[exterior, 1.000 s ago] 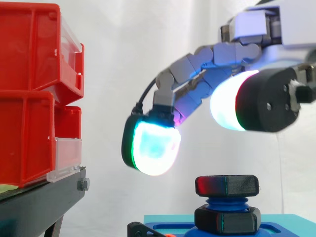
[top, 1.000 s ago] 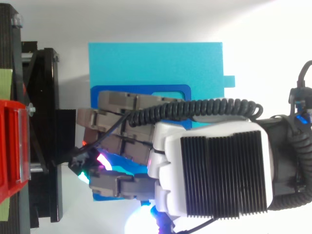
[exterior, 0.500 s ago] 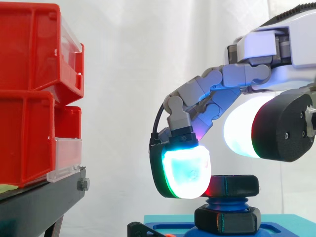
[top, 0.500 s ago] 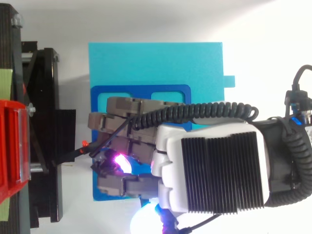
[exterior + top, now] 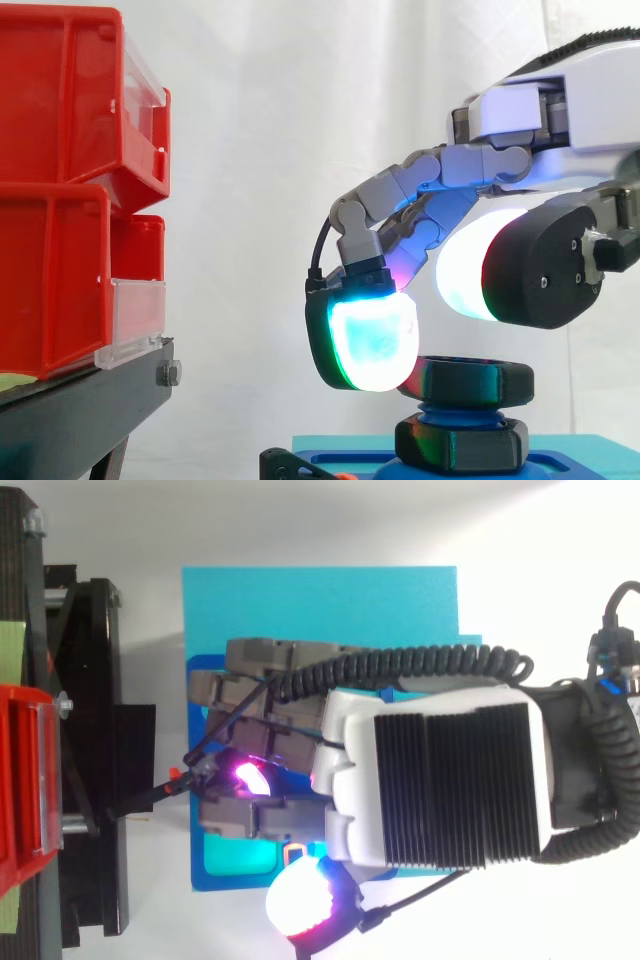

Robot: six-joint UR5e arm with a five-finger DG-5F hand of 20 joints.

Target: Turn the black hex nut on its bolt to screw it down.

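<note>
Nearest the side camera: hand (image 5: 585,100), in from the right edge, angled down over the work (top view puts it (image 5: 430,780) across the blue plate (image 5: 228,882) and much of the teal base (image 5: 320,600)). Grip: cannot tell whether released, clenched or closed on the nut; contact not resolvable from either camera. Just below and beyond: black hex nut (image 5: 475,380), level, at the top of the blue bolt (image 5: 455,410), directly beneath the hand. Leaves a short run of thread bare above a second black nut (image 5: 460,445) seated at the bolt's foot. Bolt upright on the blue plate, plate flat on the teal base. Off to the left, well apart from the bolt: black stand (image 5: 80,420) carrying two stacked red bins (image 5: 60,120), clear front panels (image 5: 130,320) turned toward the hand's side. Farthest back: white curtain (image 5: 260,120), plain, behind everything.
</note>
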